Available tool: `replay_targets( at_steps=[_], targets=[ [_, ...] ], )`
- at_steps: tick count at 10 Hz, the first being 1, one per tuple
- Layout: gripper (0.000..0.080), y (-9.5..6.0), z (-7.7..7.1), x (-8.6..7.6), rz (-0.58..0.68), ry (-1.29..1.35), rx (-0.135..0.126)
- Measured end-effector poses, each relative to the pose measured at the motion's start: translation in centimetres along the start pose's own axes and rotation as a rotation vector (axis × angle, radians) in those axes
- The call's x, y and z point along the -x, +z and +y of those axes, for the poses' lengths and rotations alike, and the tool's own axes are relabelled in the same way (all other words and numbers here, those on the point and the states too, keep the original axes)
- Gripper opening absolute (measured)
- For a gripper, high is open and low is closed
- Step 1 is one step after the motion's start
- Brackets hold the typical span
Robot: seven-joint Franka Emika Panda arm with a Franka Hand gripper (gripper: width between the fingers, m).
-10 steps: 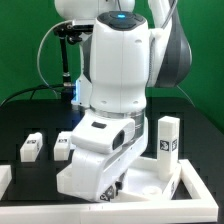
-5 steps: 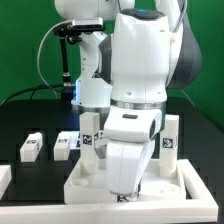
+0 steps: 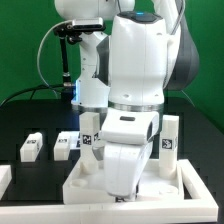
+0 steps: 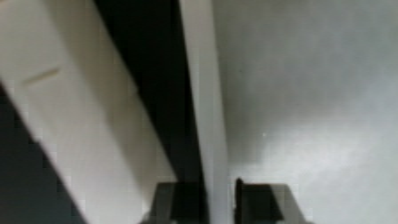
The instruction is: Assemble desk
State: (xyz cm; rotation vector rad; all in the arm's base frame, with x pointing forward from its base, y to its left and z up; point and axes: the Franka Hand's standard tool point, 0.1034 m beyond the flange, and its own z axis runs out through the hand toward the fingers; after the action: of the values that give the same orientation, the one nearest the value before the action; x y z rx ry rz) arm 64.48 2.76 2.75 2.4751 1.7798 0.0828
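- Hardly anything has changed since half a second ago; the arm (image 3: pixel 135 70) stands in the same spot, and the gripper (image 3: pixel 125 196) is just as low over the desk top panel (image 3: pixel 88 179).
- A full second ago the arm leaned toward the exterior view's left and hid the left leg post (image 3: pixel 90 131); now the arm is straight up and that post shows, with its black-and-white tag.
- The desk top panel lies flat at the front of the black table (image 3: pixel 25 122); the left leg post and the right leg post (image 3: pixel 170 138) stand upright at it, one on each side of the arm.
- Two more posts lie on the table on the exterior view's left, apart from the panel: the first loose leg post (image 3: pixel 32 147) and the second loose leg post (image 3: pixel 67 145), near each other; they have not moved.
- The arm covers the middle of the panel, but not the feet of the standing posts.
- In the exterior view the fingertips are too small and dark to make out.
- In the wrist view two dark fingers (image 4: pixel 178 205) show, cut off by the picture's edge; a thin white strip (image 4: pixel 208 110) runs right between them and nearly fills the gap.
- The fingers are close together, but I cannot tell if they squeeze the strip or only sit beside it; I also cannot tell which part the strip belongs to; this view is blurry.
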Motion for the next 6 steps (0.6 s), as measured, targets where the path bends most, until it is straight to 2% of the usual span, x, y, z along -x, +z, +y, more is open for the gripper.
replay_targets(
  at_steps=[4, 6],
  targets=[
    [0.0074, -0.5, 0.5, -1.9, 0.0, -0.074, 0.046],
    [0.0074, -0.5, 0.5, -1.9, -0.01, -0.08, 0.036]
  ],
)
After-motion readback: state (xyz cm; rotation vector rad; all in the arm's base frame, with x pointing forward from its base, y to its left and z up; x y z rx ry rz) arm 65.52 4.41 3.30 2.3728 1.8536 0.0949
